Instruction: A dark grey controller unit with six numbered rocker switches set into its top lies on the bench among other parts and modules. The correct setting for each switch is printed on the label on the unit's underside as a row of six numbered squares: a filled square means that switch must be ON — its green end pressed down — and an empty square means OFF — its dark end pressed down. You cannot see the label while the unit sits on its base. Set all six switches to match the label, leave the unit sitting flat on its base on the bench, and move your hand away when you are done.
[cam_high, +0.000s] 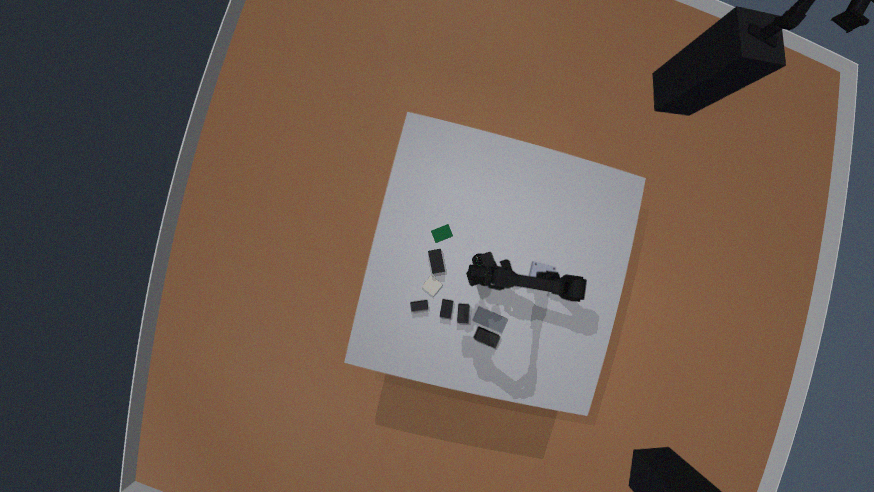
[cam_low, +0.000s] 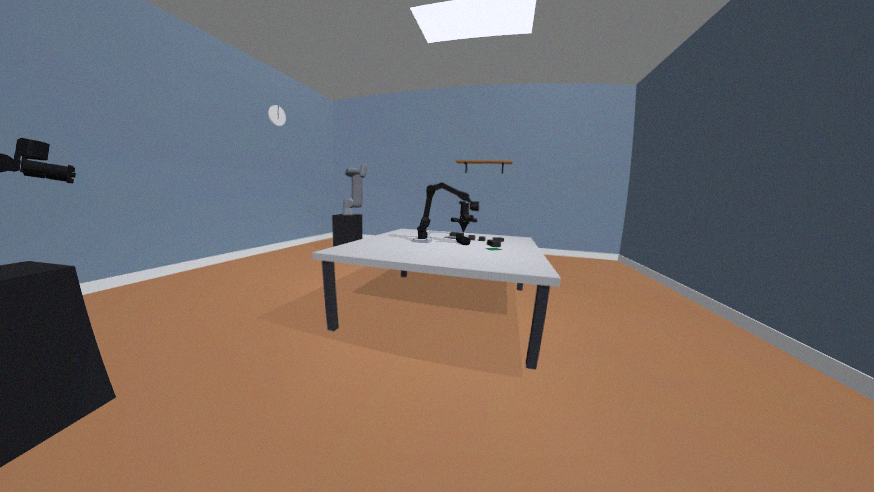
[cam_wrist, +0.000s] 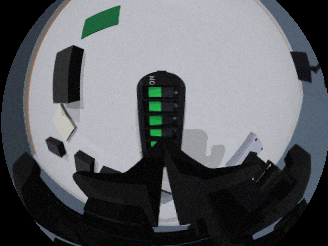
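The dark grey controller unit (cam_wrist: 167, 82) (cam_low: 462, 240) sits on the bench with its switches facing up. In the wrist view it stands lengthwise at the centre, with the "ON" mark at its far end. Four rocker switches show whole, with green ends on the left and dark ends on the right. A fifth is partly covered by the fingertips, and the sixth is hidden. How each rocker tilts is hard to tell. The underside label is out of sight. My gripper (cam_wrist: 163, 142) (cam_low: 462, 229) is shut and empty, pointing down over the unit's near part. Contact cannot be told.
A green card (cam_high: 441, 233) (cam_wrist: 101, 21), a black block (cam_high: 436, 261) (cam_wrist: 61, 75) and a cream tile (cam_high: 432, 286) (cam_wrist: 64, 121) lie left of the unit. Several smaller dark blocks and a grey plate (cam_high: 489, 319) lie on the near side. The arm's base plate (cam_high: 542, 267) is to the right.
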